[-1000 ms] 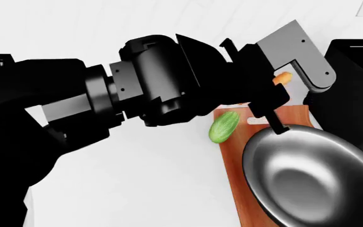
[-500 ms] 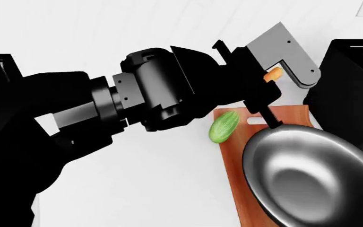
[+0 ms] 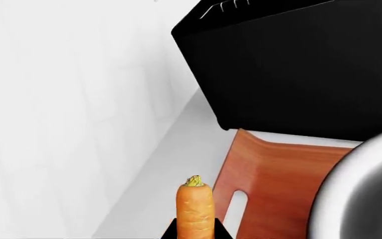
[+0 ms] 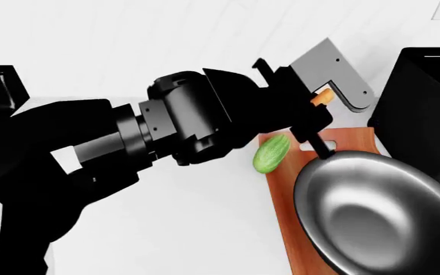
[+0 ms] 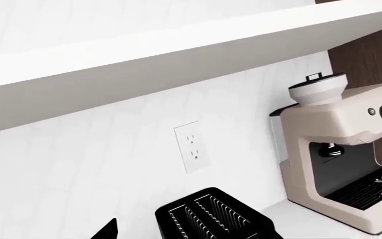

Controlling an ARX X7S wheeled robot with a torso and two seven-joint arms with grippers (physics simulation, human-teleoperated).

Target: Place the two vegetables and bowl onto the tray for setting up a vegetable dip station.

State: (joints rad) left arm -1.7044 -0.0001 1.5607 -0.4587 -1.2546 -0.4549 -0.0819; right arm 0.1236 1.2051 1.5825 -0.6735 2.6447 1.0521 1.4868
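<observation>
Gripping slim orange carrot (image 3: 196, 211) (green stub tip), left claw (image 4: 317, 109), right claw open and empty.

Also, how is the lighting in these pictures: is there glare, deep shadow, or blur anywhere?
Head view: the bowl shows soft bright reflections, and the left arm is so black that the left pincer has little detail. Left wrist view: the carrot is sharp, and the dark appliance is nearly featureless. Right wrist view: evenly lit, no blur.

One carrot (image 4: 322, 97), one cucumber (image 4: 271, 153), one bowl (image 4: 380, 212), one tray (image 4: 285, 200), one toaster (image 5: 211, 216), one coffee machine (image 5: 340, 159).
</observation>
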